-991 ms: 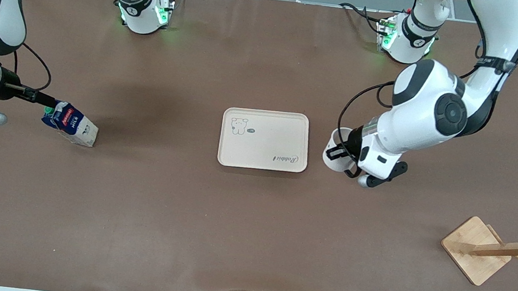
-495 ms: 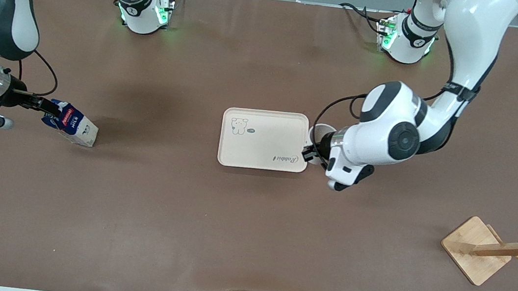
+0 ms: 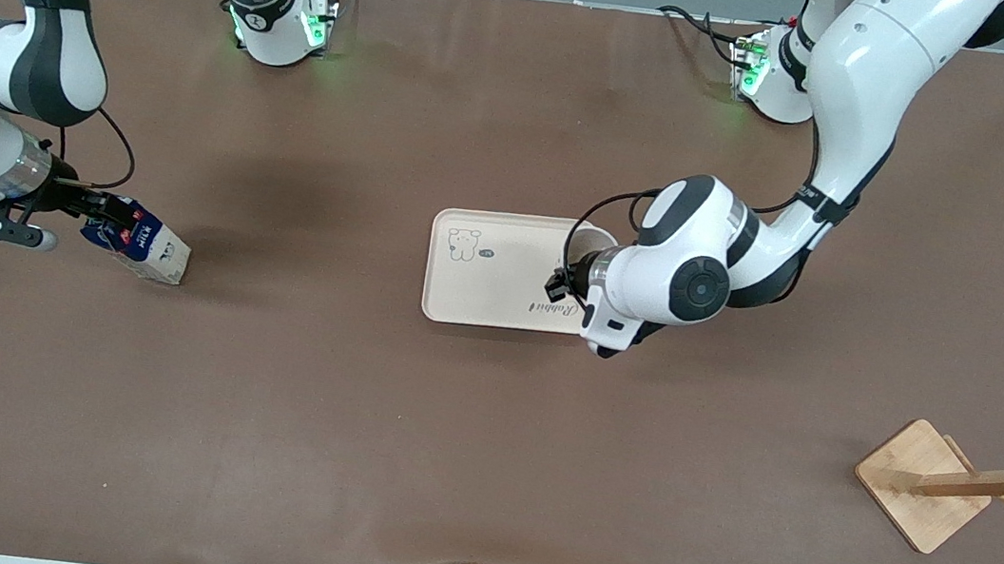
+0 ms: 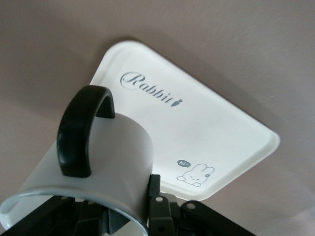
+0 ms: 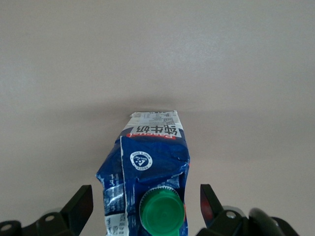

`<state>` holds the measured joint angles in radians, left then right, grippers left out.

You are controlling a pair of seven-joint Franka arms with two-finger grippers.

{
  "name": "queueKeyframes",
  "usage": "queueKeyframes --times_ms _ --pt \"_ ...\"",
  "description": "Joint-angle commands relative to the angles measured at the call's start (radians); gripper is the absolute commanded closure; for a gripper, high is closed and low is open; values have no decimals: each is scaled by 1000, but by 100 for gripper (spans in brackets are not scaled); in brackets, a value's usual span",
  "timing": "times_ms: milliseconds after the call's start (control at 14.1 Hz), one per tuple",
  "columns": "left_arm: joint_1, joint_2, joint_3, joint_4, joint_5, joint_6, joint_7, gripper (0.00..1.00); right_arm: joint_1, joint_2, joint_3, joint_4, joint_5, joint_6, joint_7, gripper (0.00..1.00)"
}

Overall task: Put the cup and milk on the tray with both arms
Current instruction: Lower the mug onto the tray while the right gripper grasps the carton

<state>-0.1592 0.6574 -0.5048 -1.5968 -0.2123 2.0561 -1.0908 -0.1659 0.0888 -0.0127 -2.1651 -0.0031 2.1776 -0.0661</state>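
White cup [image 4: 106, 162] with black handle; blue milk [image 5: 147, 177], green cap; cream tray [image 3: 494, 271].

A lab: two robot arms [image 3: 685, 276] on a brown table [image 3: 480, 461].

- Both arms, the left arm [image 3: 826, 140] and the right arm [image 3: 1, 67], are glossy white with rounded shells and black bands at the joints.
- Round black caps sit on the elbow joints.
- The bases [image 3: 280, 20] glow green along the table's far edge.
- Thin black cables [image 3: 611, 209] loop from forearm to wrist.
- A bright metal ring circles the right wrist [image 3: 22, 170].
- The fingers [image 5: 81, 204] are dark, angular, with small screws.
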Motion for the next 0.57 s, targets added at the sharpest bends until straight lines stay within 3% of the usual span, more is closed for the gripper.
queueKeyframes --times_ms 0,71,212,495 --pt "-46 47 12 31 54 -21 -55 100 -30 -14 10 -24 -17 13 -60 57" --pt "-55 59 12 29 56 -17 -66 100 -33 -14 10 -22 -17 4 -70 72" --pt "-68 70 12 23 57 -14 -69 100 -32 -17 10 -19 -15 -10 -87 92" --pt "-77 100 22 9 73 2 -69 100 -34 -18 10 51 -15 -140 -97 95"
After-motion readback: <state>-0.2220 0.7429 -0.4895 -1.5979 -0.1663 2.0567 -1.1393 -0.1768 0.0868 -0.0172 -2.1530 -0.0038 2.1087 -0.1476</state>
